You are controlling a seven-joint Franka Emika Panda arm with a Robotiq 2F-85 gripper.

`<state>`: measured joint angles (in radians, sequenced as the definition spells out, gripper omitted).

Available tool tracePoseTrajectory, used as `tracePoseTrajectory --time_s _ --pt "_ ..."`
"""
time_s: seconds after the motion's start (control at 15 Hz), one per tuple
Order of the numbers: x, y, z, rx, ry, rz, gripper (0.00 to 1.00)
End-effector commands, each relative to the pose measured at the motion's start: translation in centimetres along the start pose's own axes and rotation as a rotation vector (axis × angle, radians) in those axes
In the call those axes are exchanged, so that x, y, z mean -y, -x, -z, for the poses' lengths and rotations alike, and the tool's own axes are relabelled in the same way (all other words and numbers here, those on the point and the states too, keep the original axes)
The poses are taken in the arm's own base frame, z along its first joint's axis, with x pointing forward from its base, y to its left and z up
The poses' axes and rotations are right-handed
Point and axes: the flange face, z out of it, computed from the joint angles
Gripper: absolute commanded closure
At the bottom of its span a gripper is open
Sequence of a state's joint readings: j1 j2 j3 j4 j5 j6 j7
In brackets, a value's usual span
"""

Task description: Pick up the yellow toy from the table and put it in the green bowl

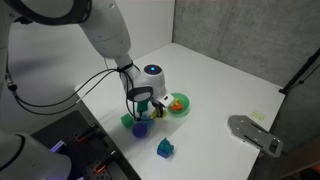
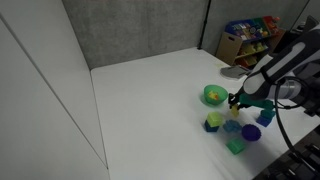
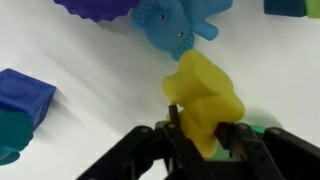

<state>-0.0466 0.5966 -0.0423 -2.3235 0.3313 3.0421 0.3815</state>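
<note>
Wrist view: tool (image 3: 208, 138) pinching yellow toy (image 3: 205, 95) at its lower end, fingers snug on both sides. Toy sits lower centre of the frame. It is already clear of the worktop (image 1: 220, 75).

Bowl (image 1: 186, 106) is right of centre in an exterior view, just beside the tool, with an orange piece (image 1: 176, 101) already inside. The bowl also shows in an exterior view (image 2: 207, 97), left of the tool.

Neighbours: blue toy (image 3: 175, 28) just above the yellow toy in the wrist view, very close. Purple toy (image 3: 95, 8) at the top edge, blue block (image 3: 25, 98) at left.

Risks, as I judge them:
- The grip takes only one end of an irregular shape, so the toy may pivot or slip out during the carry.
- Travelling low could drag it into the blue toy and scatter the cluster.
- The bowl looks light, so a tool bump on the rim could shove or tip it.
- The toy could land on the orange piece and bounce out if let go from high up.
</note>
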Motion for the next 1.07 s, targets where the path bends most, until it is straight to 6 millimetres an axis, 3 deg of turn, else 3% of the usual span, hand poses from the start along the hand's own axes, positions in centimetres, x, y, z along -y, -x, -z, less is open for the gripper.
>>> tracePoseTrajectory --time_s 0.0,0.47,0.8,0.87,0.93,1.0 --pt "1.4 0.1 4.8 -0.024 -0.049 0.025 0.88" --pt "6.5 -3.8 9.8 -0.162 -0.128 0.02 0.88" --pt "8.6 -7.5 12.0 -0.278 -0.158 -0.042 0.88" --pt "8.7 -8.0 12.3 -0.287 -0.154 -0.052 0.84" --pt "8.8 -8.4 12.5 -0.291 -0.155 -0.058 0.38" --pt "8.7 -8.7 12.7 -0.29 -0.157 -0.062 0.36"
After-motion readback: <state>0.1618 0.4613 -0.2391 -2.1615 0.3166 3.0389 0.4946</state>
